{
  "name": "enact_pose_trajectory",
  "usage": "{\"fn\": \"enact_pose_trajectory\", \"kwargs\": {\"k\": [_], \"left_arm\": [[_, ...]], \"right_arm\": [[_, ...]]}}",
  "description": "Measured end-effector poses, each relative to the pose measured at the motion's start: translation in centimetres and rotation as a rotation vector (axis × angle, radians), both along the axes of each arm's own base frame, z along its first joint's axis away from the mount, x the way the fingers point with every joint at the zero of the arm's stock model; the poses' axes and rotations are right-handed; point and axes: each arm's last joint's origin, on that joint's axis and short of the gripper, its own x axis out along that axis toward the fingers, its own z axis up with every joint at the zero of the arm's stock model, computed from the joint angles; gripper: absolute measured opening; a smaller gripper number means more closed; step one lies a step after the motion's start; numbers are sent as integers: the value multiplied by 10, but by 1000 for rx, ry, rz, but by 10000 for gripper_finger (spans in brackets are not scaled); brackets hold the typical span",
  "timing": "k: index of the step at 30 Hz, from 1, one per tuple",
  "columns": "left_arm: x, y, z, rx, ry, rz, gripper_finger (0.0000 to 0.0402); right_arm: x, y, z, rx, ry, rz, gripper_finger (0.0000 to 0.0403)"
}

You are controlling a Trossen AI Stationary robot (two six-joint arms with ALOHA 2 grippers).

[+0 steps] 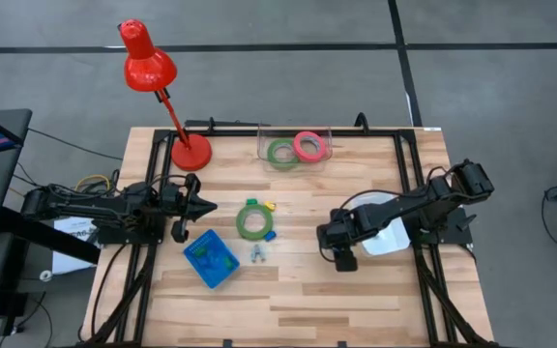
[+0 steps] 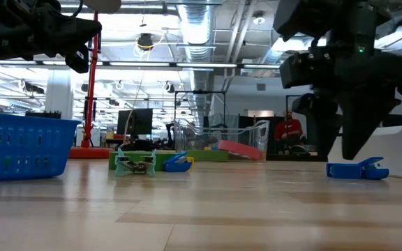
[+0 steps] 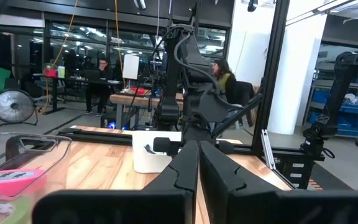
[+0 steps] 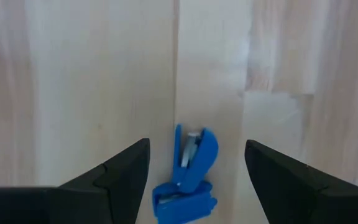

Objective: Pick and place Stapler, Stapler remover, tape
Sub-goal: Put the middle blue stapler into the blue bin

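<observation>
Right gripper [image 4: 196, 163] hangs over the right half of the bench [image 1: 356, 290], pointing down, jaws spread wide and empty. A small blue stapler [image 4: 189, 171] lies flat on the wood directly under it, between the two fingers [image 4: 114, 177], not touched. In the low view the same stapler [image 2: 358, 169] sits on the bench with the gripper above it.

Left gripper [image 1: 204, 206] is parked over the left side of the bench, fingers [image 3: 185, 174] pressed together, holding nothing.

Tape: one green ring [image 1: 254, 220] lies flat near bench centre, with a small yellow piece [image 1: 269, 204] and a small blue piece [image 1: 270, 235] just beside it. A second green ring [image 1: 281, 153] and the pink-red ring [image 1: 308, 146] sit in a clear tray [image 1: 263, 143] at the far edge.

A small pale clip-like tool [image 1: 257, 254] lies just below the centre ring; cannot tell if it's the staple remover. Blue basket [image 1: 211, 259] sits left of it, with something green inside. Red desk lamp [image 1: 149, 60] stands at the far-left corner. White box [image 1: 385, 237] sits under the right arm.
</observation>
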Motion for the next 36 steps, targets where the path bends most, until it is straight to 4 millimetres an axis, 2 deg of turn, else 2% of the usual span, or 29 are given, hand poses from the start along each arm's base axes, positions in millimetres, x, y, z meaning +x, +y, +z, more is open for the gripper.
{"fn": "enact_pose_trajectory", "kwargs": {"k": [7,20,27,31,36], "left_arm": [[0,0,0,0,0,0,8],[0,0,0,0,0,0,8],[0,0,0,0,0,0,8],[0,0,0,0,1,0,8],[0,0,0,0,0,0,8]], "right_arm": [[2,-6,-1,-4,-18,-23,255],[-11,-8,-18,-16,32,-19,255],[-7,-7,-17,-12,-19,29,252],[-5,-7,-16,-8,-41,35,227],[-5,-6,-16,3,-37,38,170]]}}
